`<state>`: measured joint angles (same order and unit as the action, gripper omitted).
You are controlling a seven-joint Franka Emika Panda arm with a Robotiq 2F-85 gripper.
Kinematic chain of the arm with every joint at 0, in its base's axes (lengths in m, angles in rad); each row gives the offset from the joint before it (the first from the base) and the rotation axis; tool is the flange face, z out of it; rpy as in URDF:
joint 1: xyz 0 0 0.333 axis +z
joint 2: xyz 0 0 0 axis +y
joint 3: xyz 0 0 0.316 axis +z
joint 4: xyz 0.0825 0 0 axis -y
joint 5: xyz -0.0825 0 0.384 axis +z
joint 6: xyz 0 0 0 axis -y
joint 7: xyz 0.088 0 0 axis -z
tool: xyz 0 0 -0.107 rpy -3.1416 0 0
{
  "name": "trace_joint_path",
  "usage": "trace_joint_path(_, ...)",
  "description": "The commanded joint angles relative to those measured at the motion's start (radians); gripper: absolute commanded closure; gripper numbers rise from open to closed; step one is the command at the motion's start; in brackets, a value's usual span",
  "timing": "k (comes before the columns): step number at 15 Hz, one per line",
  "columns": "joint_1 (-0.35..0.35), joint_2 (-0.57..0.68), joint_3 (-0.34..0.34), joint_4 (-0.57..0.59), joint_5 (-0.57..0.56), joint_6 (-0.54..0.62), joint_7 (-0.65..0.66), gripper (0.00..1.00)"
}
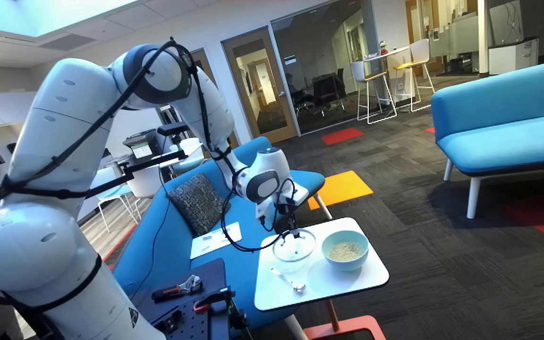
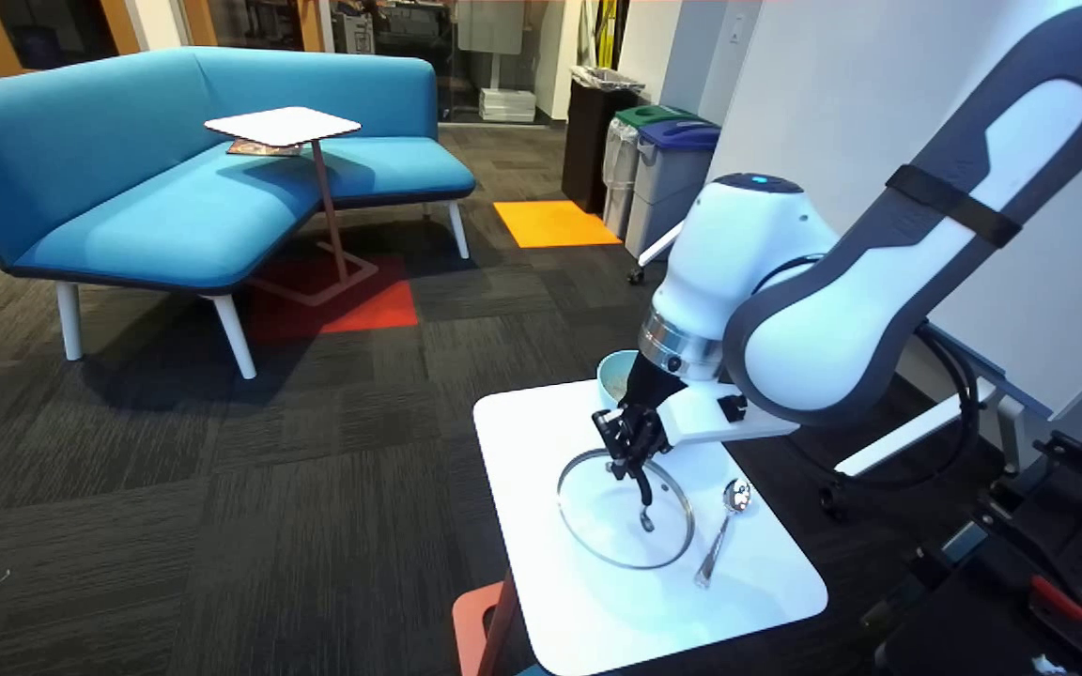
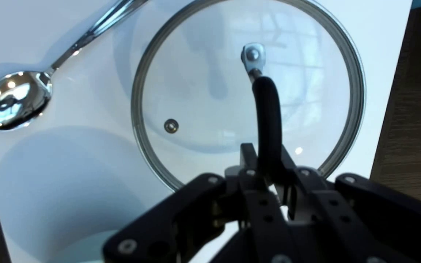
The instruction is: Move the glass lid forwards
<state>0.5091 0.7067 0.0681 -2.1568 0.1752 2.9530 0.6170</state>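
The glass lid is a clear round disc with a grey metal rim and a black arched handle. It shows in both exterior views (image 1: 294, 251) (image 2: 609, 533) and fills the middle of the wrist view (image 3: 210, 91). My gripper (image 3: 265, 157) is shut on the lid's black handle, with one finger on each side. In the exterior views the gripper (image 1: 294, 232) (image 2: 635, 469) is over the lid from above. The lid is over the white table (image 1: 321, 296); its offset shadow suggests a small gap, but contact is hard to tell.
A pale blue bowl (image 1: 347, 267) with grainy contents stands beside the lid; the arm partly hides it in an exterior view (image 2: 609, 374). A metal spoon (image 1: 287, 279) (image 2: 721, 537) (image 3: 16, 98) lies near the lid. A blue couch (image 1: 241, 215) adjoins the table.
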Motion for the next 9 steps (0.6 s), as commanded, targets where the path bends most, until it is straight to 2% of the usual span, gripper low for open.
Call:
trace_joint_path(1,0.000,-0.003,0.000,0.016,0.011,-0.049,-0.010,0.96)
trace_joint_path(9,0.002,0.042,0.003,0.070,0.002,-0.118,-0.011,0.96)
